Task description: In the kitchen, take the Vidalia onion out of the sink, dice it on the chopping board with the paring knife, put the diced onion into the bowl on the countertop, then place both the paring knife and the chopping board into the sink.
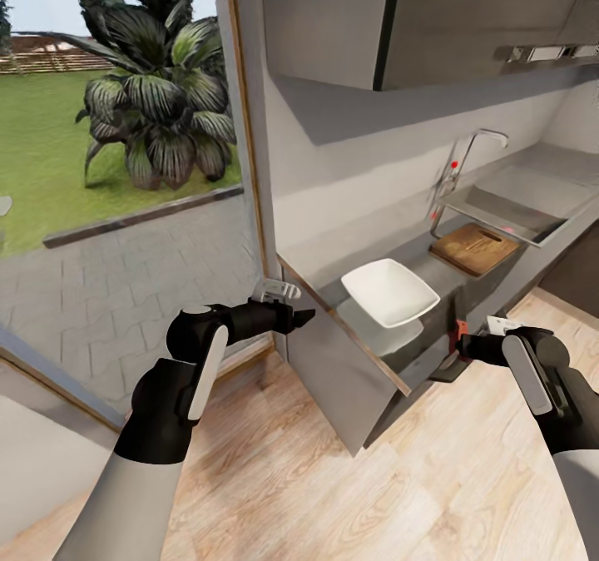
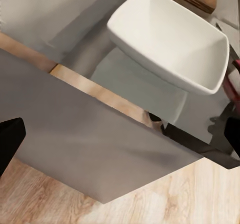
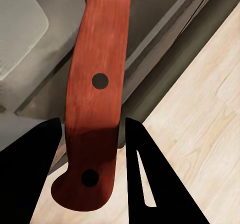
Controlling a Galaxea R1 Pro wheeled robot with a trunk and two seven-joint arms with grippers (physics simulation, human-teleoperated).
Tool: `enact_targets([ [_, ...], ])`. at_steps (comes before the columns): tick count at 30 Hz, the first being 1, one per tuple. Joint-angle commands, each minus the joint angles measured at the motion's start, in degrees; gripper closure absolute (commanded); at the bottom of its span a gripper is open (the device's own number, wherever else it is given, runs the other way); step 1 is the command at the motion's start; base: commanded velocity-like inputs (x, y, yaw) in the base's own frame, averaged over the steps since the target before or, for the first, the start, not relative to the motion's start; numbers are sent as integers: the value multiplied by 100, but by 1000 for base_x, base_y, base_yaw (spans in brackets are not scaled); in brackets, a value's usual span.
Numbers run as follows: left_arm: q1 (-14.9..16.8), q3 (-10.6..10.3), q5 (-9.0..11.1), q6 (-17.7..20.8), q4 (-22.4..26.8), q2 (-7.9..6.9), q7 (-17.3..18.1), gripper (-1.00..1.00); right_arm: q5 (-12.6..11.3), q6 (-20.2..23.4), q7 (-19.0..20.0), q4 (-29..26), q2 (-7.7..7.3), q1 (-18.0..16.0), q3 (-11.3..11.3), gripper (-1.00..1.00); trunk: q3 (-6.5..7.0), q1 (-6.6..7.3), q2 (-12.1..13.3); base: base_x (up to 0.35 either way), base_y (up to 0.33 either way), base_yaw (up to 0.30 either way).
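My right gripper (image 1: 459, 346) is shut on the paring knife (image 1: 460, 332) at the countertop's front edge. In the right wrist view the red-orange handle (image 3: 95, 84) sits clamped between the two black fingers (image 3: 30, 179). The white bowl (image 1: 389, 292) rests on the grey countertop (image 1: 320, 263), with the brown chopping board (image 1: 474, 248) beyond it and the sink (image 1: 532, 230) and chrome tap (image 1: 467, 155) behind that. The Vidalia onion is hidden from here. My left gripper (image 1: 301, 318) hangs open and empty at the counter's near end, beside the bowl (image 2: 170, 39).
The grey end panel (image 1: 333, 361) of the lower cabinet stands between my two arms. A glass door (image 1: 125, 170) on the left looks onto paving, grass and a palm. Dark upper cabinets (image 1: 399, 20) hang above the counter. Light wood floor (image 1: 333, 494) lies below.
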State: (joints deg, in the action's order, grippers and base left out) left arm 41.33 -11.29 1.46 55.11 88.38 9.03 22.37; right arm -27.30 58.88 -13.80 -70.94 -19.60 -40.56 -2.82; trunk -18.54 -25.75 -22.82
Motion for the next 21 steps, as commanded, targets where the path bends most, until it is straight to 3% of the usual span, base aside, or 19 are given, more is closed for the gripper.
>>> enact_targets([
  [1, 6, 4, 12, 35, 4, 2, 4, -100, -64, 18, -53, -7, -3, -5, -5, 100, -1, -4, -10, 0, -80, 0],
  [17, 6, -66, 12, 35, -2, 2, 2, -100, -74, 10, -61, -56, -12, -5, -131, 100, 135, -4, -10, 0, -285, 0],
  [21, 4, -68, 12, 29, -9, 7, -21, -100, -62, -15, -51, -297, -35, -5, -154, 100, 142, -4, -10, 0, -312, 0],
])
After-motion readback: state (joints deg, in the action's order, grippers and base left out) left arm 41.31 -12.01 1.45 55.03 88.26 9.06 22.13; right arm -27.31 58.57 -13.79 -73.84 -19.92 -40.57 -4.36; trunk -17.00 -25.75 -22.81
